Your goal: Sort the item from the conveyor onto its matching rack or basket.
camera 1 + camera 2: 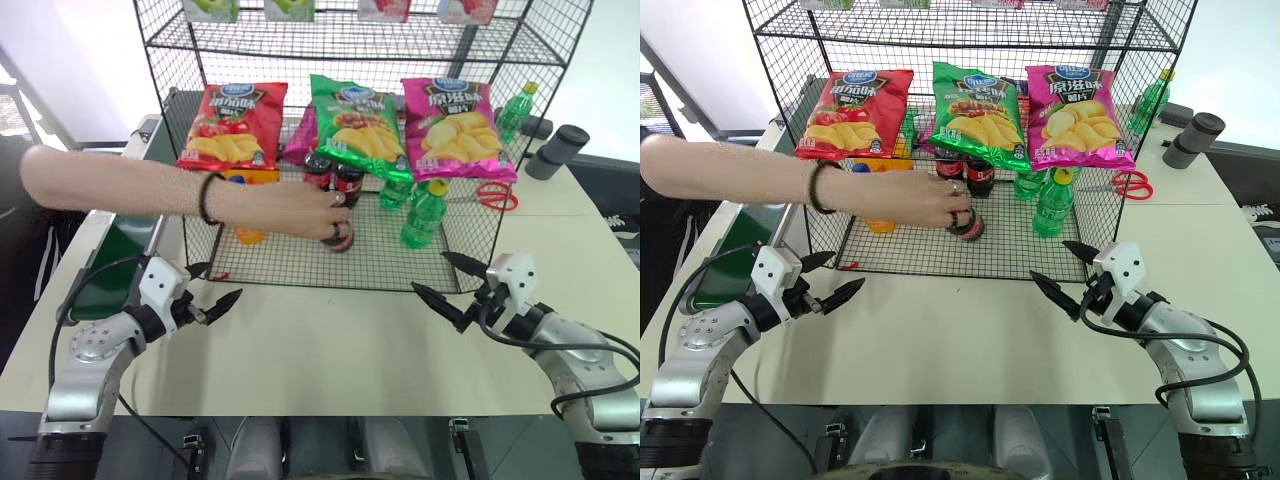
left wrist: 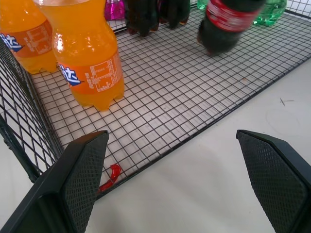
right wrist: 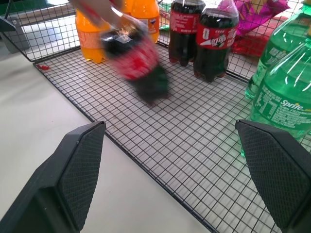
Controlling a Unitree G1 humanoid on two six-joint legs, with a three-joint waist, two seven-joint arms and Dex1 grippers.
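A person's hand (image 1: pixel 300 208) reaches in from the robot's left, into the bottom tier of the rack (image 1: pixel 300 262), fingers wrapped round a cola bottle (image 1: pixel 340 236). The bottle is tilted, its base just above or on the mesh floor; which, the pictures do not settle. Just behind the hand stand two more colas (image 3: pixel 201 41), upright and side by side. Beyond the wrist, toward the robot's left, stand the orange bottles (image 2: pixel 90 56), and a small red scrap (image 2: pixel 111 175) lies at the rack's front edge. Past the hand on the other side stand the green bottles (image 1: pixel 424 214). Above the hand hang three crisp bags: red (image 1: pixel 232 125), green (image 1: pixel 355 125), pink (image 1: pixel 457 128).

The left gripper (image 1: pixel 212 289) hovers over the table (image 1: pixel 330 350) in front of the rack, nearer the robot than the hand and below the forearm, its two fingers spread wide with nothing between them. The right gripper (image 1: pixel 448 283) hovers on the hand's far side, near the rack's front right corner, jaws likewise wide apart and empty. Both point inward toward the rack floor.

The conveyor (image 1: pixel 115 260) runs along the table's left edge, under the person's forearm. Red scissors (image 1: pixel 490 195) and a dark cylinder (image 1: pixel 555 152) lie on the table beyond the rack's right side.
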